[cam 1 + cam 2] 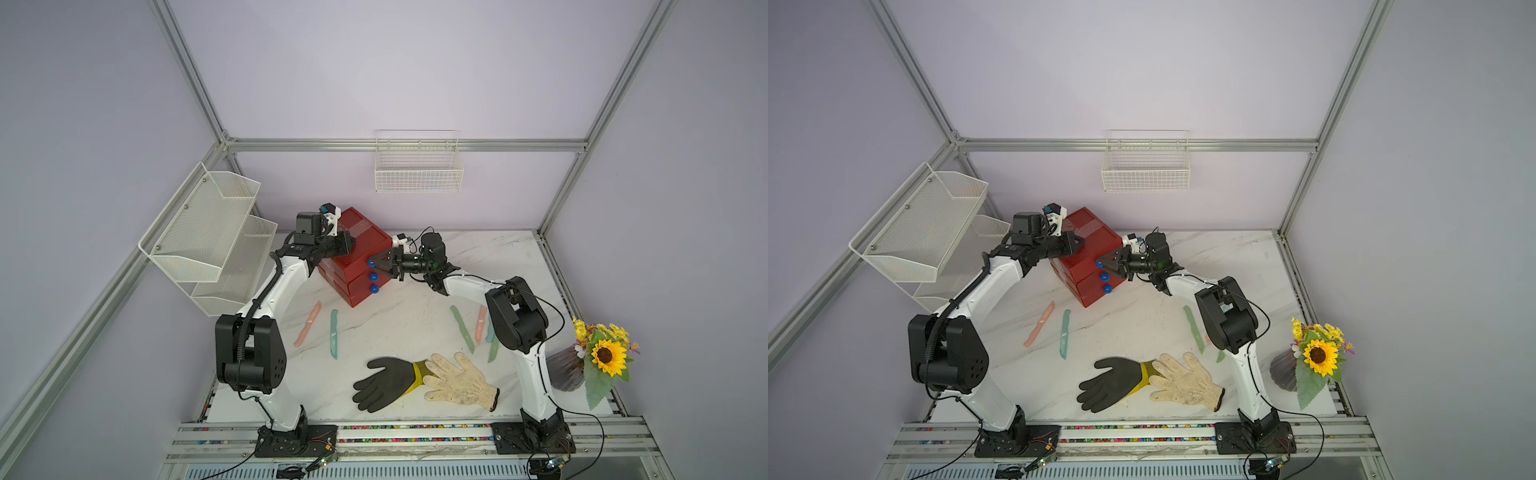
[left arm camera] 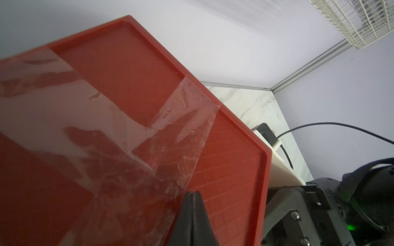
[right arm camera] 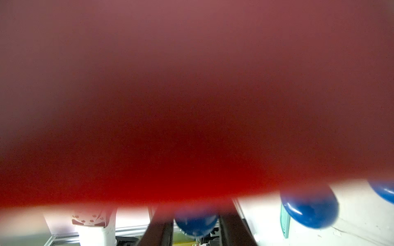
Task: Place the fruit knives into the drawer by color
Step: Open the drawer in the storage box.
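The drawer cabinet (image 1: 365, 237) (image 1: 1096, 237) is a red cube with three blue knobs, standing at the back of the table with all drawers shut. My left gripper (image 1: 351, 245) (image 2: 194, 192) is shut, its tips resting on the taped top (image 2: 128, 74). My right gripper (image 1: 372, 262) (image 3: 196, 213) is closed on the top knob (image 3: 196, 223), a finger on each side. A pink knife (image 1: 307, 324) and a teal knife (image 1: 333, 334) lie left of centre. A green knife (image 1: 462, 328), a pink knife (image 1: 481, 324) and another green knife (image 1: 493, 349) lie by the right arm, partly hidden.
A black glove (image 1: 386, 382) and a white glove (image 1: 459, 380) lie overlapping near the front edge. A vase of flowers (image 1: 602, 353) stands at the right edge. A wire basket (image 1: 417, 166) hangs on the back wall and a mesh shelf (image 1: 208, 232) on the left.
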Motion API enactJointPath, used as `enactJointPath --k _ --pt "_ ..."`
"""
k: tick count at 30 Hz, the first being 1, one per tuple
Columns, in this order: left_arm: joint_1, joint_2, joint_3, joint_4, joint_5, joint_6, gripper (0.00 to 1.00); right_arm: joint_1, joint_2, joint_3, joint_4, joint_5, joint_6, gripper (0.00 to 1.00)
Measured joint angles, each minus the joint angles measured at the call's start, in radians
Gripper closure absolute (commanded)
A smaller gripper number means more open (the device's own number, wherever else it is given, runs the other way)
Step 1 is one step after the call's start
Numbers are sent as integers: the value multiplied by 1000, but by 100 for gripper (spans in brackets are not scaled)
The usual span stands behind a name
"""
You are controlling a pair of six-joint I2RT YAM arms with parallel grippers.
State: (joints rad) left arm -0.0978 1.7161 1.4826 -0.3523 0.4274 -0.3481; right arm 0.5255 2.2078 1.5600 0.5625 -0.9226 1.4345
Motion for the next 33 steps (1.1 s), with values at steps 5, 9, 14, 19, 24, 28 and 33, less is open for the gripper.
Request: enactJointPath --k 5,9,14,19,24,28,33 --pt "6 6 8 -1 0 -1 100 -5 -63 -109 33 -2 -13 85" --pt "13 12 16 -3 1 -3 100 -13 -177 -272 50 -2 -34 85" --pt "19 27 34 -6 7 -8 100 -14 -294 -439 77 0 -53 85" --pt "19 48 63 -21 17 -12 100 -14 -344 -492 75 2 -68 79" --pt "20 65 84 -25 21 -19 100 -29 -380 -497 27 12 -89 44" --pt "20 73 92 -23 27 -27 100 -71 -478 -509 -31 31 -127 29" --pt "20 83 106 -24 37 -34 100 -150 -605 -496 -110 48 -201 29"
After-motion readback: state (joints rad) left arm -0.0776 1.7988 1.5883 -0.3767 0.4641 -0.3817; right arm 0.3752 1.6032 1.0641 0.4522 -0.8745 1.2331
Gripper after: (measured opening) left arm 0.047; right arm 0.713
